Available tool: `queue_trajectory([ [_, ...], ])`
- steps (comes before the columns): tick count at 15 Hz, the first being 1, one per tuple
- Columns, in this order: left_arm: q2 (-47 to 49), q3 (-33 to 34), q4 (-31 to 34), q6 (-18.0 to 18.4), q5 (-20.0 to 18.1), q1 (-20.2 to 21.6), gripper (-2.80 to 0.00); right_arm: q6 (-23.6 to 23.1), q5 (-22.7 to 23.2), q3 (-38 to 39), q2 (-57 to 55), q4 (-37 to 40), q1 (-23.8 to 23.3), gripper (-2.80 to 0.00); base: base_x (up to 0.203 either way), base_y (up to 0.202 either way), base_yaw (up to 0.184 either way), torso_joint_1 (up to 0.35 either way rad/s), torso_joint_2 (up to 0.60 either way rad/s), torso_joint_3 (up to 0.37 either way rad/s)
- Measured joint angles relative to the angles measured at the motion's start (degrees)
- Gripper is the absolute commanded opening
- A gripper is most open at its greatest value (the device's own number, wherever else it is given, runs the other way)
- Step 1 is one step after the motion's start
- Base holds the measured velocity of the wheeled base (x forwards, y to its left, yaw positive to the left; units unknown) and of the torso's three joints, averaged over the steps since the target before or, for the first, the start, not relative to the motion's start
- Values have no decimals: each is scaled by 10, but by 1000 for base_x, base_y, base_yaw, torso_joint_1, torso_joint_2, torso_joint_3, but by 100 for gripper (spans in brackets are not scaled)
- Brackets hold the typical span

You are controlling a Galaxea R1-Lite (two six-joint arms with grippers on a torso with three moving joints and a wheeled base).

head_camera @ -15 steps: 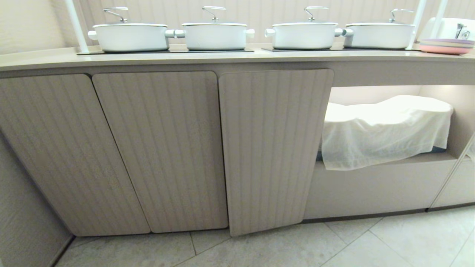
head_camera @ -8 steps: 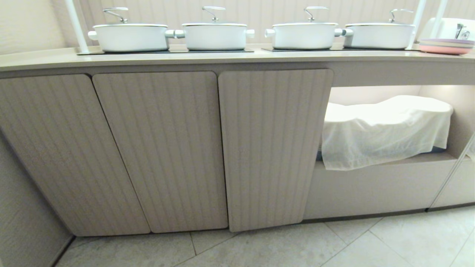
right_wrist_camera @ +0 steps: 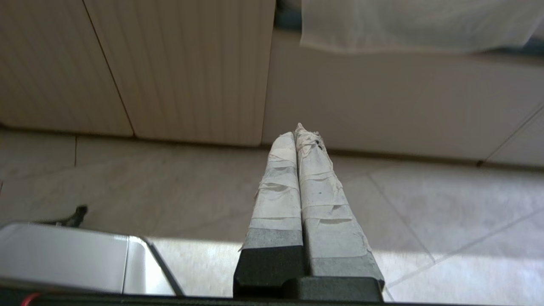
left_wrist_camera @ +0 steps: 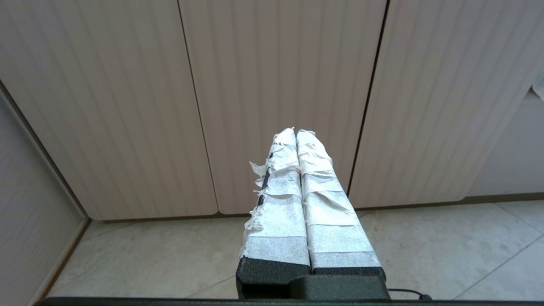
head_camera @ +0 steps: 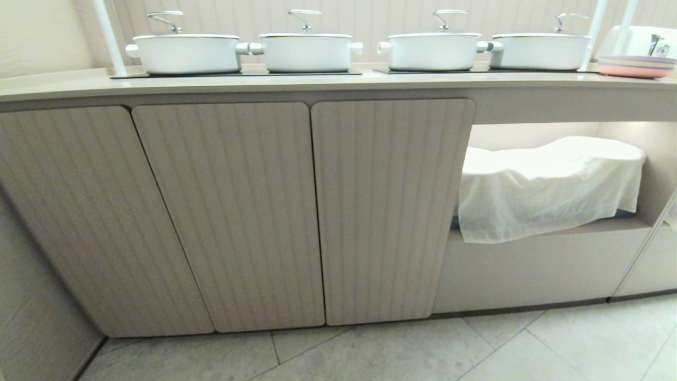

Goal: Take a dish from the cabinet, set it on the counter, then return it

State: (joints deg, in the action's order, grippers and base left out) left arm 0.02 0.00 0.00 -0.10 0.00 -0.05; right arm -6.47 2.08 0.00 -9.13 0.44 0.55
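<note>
Both grippers, left gripper (left_wrist_camera: 296,132) and right gripper (right_wrist_camera: 299,132), are pressed together, empty. Ahead of them the cabinet (head_camera: 391,211) is closed, no dish showing. You're likely finished; just park.

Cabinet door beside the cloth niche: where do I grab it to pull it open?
No handle shows on the door, which sits shut and flush. Probably best is its left edge, along the gap beside the middle door. Come from the middle door's side with the right gripper, opened first, and hook one finger behind that edge.
</note>
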Motion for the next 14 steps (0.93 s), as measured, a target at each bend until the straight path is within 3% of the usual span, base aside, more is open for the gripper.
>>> queue_trajectory([
  [5, 0, 0, 0, 1, 0, 0, -280, -1, 1, 0, 78, -1, -3, -280, 0, 0, 0, 0, 0, 0],
  [14, 0, 0, 0, 1, 0, 0, -280, 0, -3, 0, 91, 0, -4, -280, 0, 0, 0, 0, 0, 0],
])
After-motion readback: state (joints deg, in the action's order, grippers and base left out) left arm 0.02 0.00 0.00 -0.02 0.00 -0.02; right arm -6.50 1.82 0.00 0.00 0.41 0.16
